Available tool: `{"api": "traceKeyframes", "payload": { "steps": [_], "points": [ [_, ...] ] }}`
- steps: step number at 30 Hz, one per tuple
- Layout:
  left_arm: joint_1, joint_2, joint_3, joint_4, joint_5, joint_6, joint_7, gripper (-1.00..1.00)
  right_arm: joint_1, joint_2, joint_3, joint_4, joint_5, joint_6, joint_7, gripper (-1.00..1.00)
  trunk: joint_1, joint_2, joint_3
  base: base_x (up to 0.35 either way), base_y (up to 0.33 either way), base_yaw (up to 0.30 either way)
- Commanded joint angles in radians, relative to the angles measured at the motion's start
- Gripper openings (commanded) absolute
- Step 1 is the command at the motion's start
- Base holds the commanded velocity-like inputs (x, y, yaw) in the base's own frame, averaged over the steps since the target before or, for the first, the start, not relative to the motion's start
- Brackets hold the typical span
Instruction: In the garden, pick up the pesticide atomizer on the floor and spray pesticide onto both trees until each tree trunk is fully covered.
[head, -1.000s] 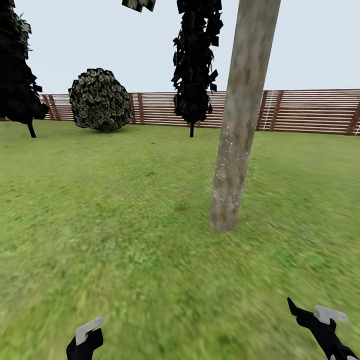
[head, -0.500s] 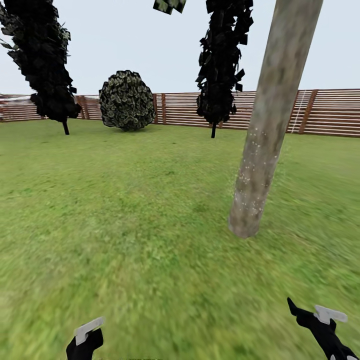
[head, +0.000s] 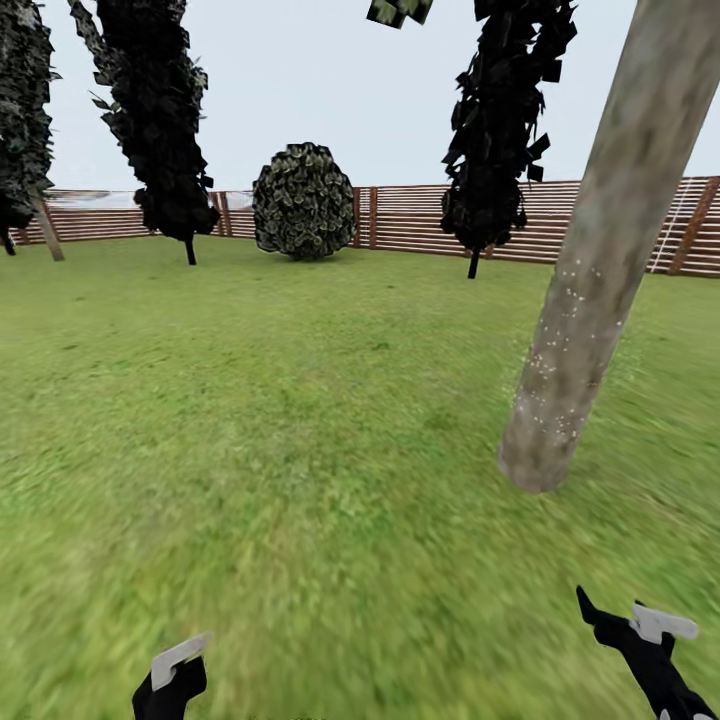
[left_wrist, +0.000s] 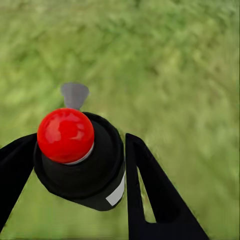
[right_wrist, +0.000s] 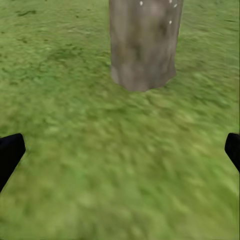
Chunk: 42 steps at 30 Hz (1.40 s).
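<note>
Two end effectors show low over the garden's grass lawn (head: 250, 450). The left end effector (left_wrist: 80, 165) pinches the pesticide atomizer (left_wrist: 80, 160), a black-bodied sprayer with a red cap and a small grey nozzle, its black fingers (left_wrist: 150, 190) pressed against the body on either side; in the head view this end effector (head: 172, 672) sits at the lower left. The right end effector (right_wrist: 120, 150) is spread wide, its fingertips (right_wrist: 10, 152) far apart with only grass between them, and it shows in the head view (head: 640, 640) at the lower right.

The tree trunk (head: 610, 250) rises from the grass ahead of the right end effector, grey-brown and mottled, speckled with small white dots along its lower part; its base (right_wrist: 142, 50) lies straight ahead in the right wrist view. Farther back stands a brown slat fence (head: 400, 218), with a round bush (head: 303, 200) and dark narrow trees (head: 155, 120) before it.
</note>
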<state>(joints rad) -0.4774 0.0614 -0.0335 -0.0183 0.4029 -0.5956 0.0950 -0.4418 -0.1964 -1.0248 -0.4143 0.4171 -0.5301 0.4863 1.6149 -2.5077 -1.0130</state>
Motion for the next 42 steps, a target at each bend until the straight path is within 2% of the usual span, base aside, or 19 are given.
{"api": "traceKeyframes", "payload": {
  "steps": [1,27,42],
  "points": [
    [0.0,0.0,0.0,0.0,0.0,0.0,0.0,-1.0,0.0,0.0,0.0,0.0,0.0,-0.003,0.0,1.0,0.0,0.0,0.0,0.0,0.0,0.289],
    [0.0,-0.001,0.0,0.0,-0.001,0.0,0.0,-1.0,0.0,0.0,0.0,0.0,0.0,-0.004,0.0,1.0,0.0,0.0,0.0,-0.004,0.0,0.289],
    [0.0,-0.001,0.0,0.0,-0.001,0.0,0.0,-1.0,0.0,0.0,0.0,0.0,0.0,-0.004,0.002,1.0,0.0,0.0,0.0,-0.319,0.0,0.233]
  ]
}}
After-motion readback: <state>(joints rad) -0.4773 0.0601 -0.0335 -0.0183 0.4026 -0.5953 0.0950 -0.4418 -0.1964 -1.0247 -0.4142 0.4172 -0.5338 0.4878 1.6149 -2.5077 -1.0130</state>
